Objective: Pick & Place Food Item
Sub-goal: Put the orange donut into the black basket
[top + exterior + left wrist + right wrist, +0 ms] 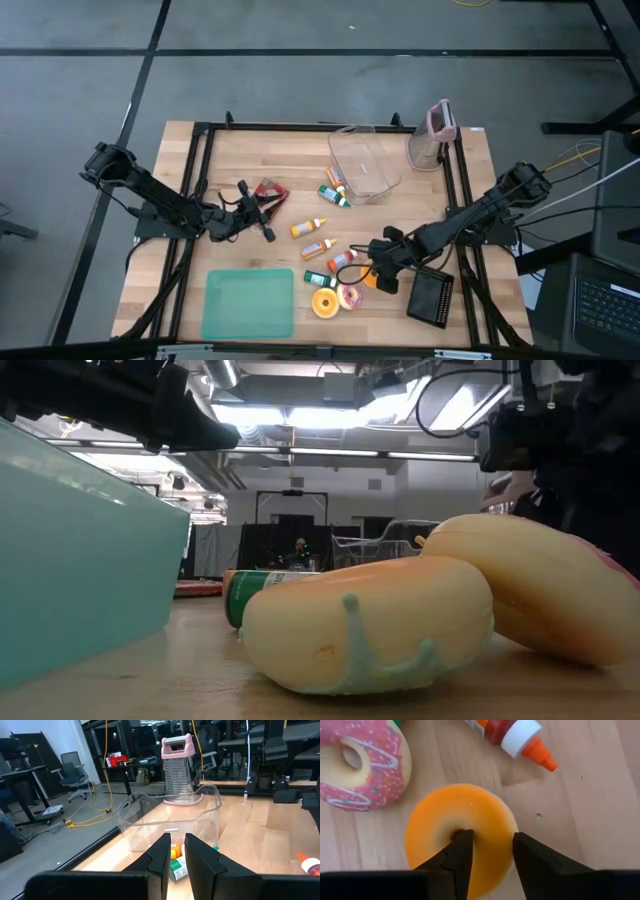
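Two end effectors: right (490, 852) spread over orange donut (455, 815), partly hidden; left (173, 857) pressed nearly together.

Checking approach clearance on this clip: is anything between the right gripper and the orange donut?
Nothing visible. The right gripper hangs directly over the orange donut with its jaws apart. The pink donut and a sauce bottle lie beside it, not between.
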Tool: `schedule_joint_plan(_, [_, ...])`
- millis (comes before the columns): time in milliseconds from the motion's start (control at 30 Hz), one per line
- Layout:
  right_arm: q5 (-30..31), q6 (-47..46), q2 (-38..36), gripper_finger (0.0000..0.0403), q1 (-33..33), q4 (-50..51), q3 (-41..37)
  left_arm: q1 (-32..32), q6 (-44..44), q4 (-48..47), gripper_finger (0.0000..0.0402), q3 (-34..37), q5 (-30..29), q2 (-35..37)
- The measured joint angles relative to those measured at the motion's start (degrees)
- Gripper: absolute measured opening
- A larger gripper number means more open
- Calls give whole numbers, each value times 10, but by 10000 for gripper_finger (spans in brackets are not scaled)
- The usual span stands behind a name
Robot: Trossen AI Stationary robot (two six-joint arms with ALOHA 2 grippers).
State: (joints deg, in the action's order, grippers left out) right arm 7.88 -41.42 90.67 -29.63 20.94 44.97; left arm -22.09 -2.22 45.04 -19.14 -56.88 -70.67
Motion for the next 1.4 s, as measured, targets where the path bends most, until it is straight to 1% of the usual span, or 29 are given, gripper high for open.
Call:
schedule_joint_plan(167, [-2,-1,8,133,0,-2,0,0,2,0,54,0,2,0])
schedule_joint_plan(267, [-1,-2,8,119,0,-2,0,0,3,0,53,0,5,0])
schedule_joint_plan(367, [0,-2,8,88,0,-2,0,0,8,0,51,0,5,0])
schedule_joint_plan(500, [0,-1,8,24,2,-2,0,0,10,-2,54,0,6,0])
schedule_joint_plan(567, [0,-1,8,10,5,-2,0,0,13,-2,54,0,6,0])
schedule_joint_plan(667, [0,2,8,12,8,-2,0,0,15,-2,52,0,6,0])
schedule_joint_plan(833, [3,16,-6,5,18,1,0,0,17,-2,50,0,6,0])
schedule_joint_plan(933, [14,25,-34,3,26,1,0,0,17,-2,51,0,6,0])
schedule_joint_plan(1067, [31,29,-89,2,32,15,0,0,21,-2,53,0,6,0])
schedule_joint_plan(1233, [40,-12,-168,1,30,99,0,0,21,-2,49,0,6,0])
schedule_joint_plan(1400, [-1,-79,-225,1,-1,200,0,0,26,-2,51,0,10,0])
